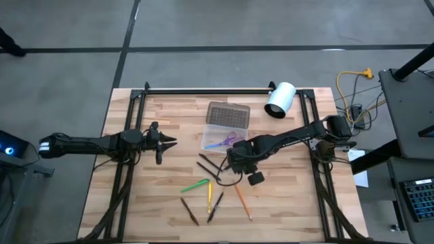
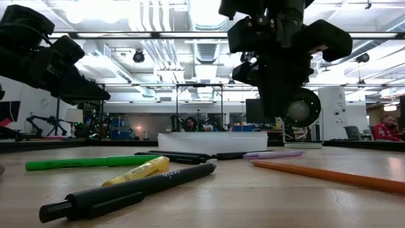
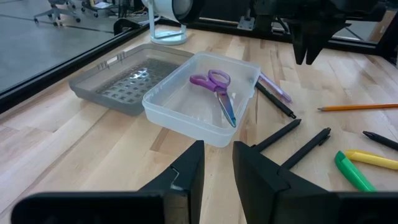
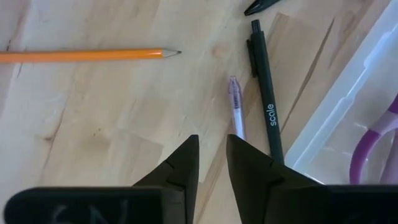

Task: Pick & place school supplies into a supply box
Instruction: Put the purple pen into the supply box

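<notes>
The supply box (image 1: 220, 137) lies open at the table's middle, its grey lid (image 1: 228, 113) flat behind it. Purple-handled scissors (image 3: 217, 93) lie inside the clear tray. Pens and pencils lie on the wood nearer me: green (image 1: 195, 184), yellow (image 1: 209, 194), an orange pencil (image 1: 243, 202) and several dark ones. My right gripper (image 4: 211, 140) hangs slightly open above a pale purple pen (image 4: 236, 109) that lies beside a black pen (image 4: 267, 93), close to the tray. My left gripper (image 3: 217, 146) waits slightly open to the left of the box, off the table.
A white cylinder (image 1: 280, 99) lies at the far right of the table, beyond the lid. A black frame (image 1: 203, 90) runs along the table's far edge and down both sides. Bare wood shows at the near left and near right corners.
</notes>
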Tool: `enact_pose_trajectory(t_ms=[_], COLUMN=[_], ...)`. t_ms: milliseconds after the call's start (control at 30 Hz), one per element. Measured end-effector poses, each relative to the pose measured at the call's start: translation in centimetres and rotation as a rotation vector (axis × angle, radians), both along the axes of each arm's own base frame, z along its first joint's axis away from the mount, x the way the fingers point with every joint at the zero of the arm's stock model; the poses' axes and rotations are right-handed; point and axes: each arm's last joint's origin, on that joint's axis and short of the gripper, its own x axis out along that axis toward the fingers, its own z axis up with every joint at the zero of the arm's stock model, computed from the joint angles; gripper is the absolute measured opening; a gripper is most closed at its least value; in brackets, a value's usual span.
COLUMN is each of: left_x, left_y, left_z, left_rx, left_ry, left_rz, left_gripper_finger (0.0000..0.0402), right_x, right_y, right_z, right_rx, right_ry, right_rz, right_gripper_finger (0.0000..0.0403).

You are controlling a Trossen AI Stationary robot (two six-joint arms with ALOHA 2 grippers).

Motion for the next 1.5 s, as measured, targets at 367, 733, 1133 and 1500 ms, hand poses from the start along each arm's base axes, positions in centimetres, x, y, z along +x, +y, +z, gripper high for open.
enact_pose_trajectory(t_ms=[367, 733, 1133, 1500], left_x=[0.0, 0.0, 0.0, 0.0], left_y=[0.0, 0.0, 0.0, 0.0], left_z=[0.0, 0.0, 0.0, 0.0], left_rx=[0.0, 0.0, 0.0, 0.0], left_ry=[0.0, 0.0, 0.0, 0.0], left_rz=[0.0, 0.0, 0.0, 0.0], left_gripper_finger=[0.0069, 0.0069, 0.0069, 0.0069], right_x=[0.2, 0.0, 0.5, 0.9], right_y=[-1.2, -1.4, -1.6, -1.8], right_z=[0.0, -0.4, -2.3, -3.8], right_rx=[0.002, -0.031, -0.053, -0.061], right_ry=[-0.005, 0.003, 0.054, 0.087], right_rz=[-0.045, -0.052, -0.006, 0.02], right_gripper_finger=[0.0069, 0.0077, 0.007, 0.0068])
